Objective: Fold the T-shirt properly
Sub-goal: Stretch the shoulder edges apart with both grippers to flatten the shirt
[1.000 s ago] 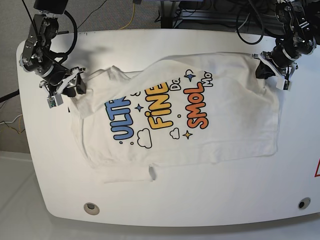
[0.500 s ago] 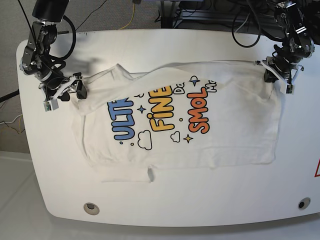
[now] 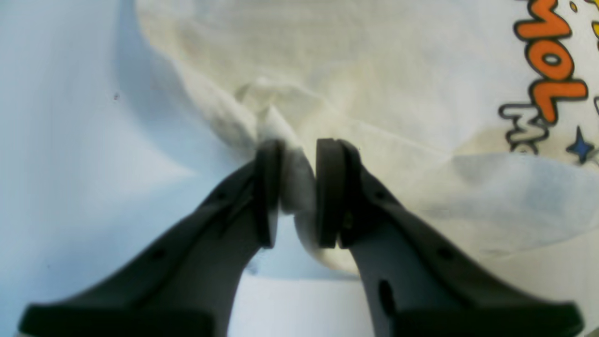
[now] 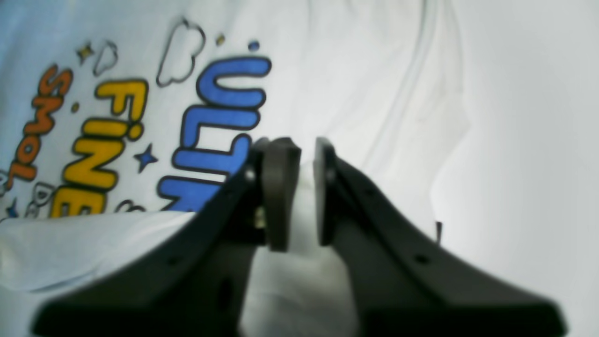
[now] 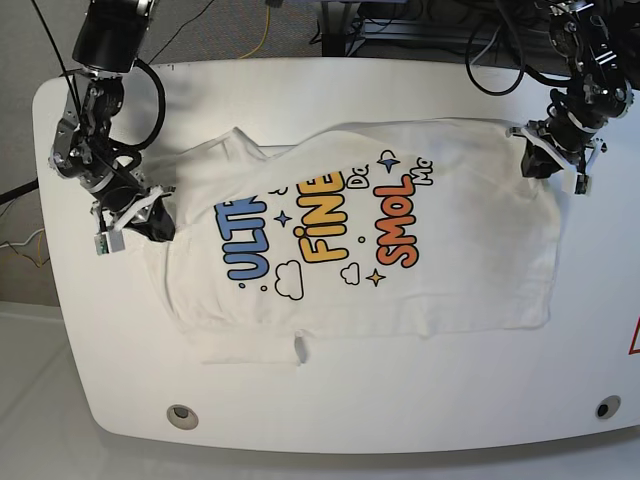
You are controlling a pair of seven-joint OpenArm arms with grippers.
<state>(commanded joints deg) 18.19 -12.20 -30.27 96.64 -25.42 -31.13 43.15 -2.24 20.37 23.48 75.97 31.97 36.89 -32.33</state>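
The white T-shirt (image 5: 470, 260) lies spread on the table with its "ULTRA FINE SMOL" print facing up, a top strip folded over the lettering. My left gripper (image 5: 537, 160) is at the shirt's far right corner, shut on a bunched fold of the T-shirt (image 3: 374, 56), as the left wrist view shows between the pads of the left gripper (image 3: 299, 152). My right gripper (image 5: 156, 226) is over the shirt's left edge. The right wrist view shows white cloth of the T-shirt (image 4: 374, 70) under the right gripper (image 4: 306, 154) beside the blue letters.
The white table (image 5: 400, 400) has round holes near its front edge at the left (image 5: 182, 416) and right (image 5: 608, 407). Cables (image 5: 400, 30) hang behind the back edge. A small flap of cloth (image 5: 303, 348) sticks out at the shirt's front hem.
My right gripper has moved toward the table's front, leaving the shirt's left edge where it was. The left gripper shifted slightly, and the cloth between them has been pulled flatter.
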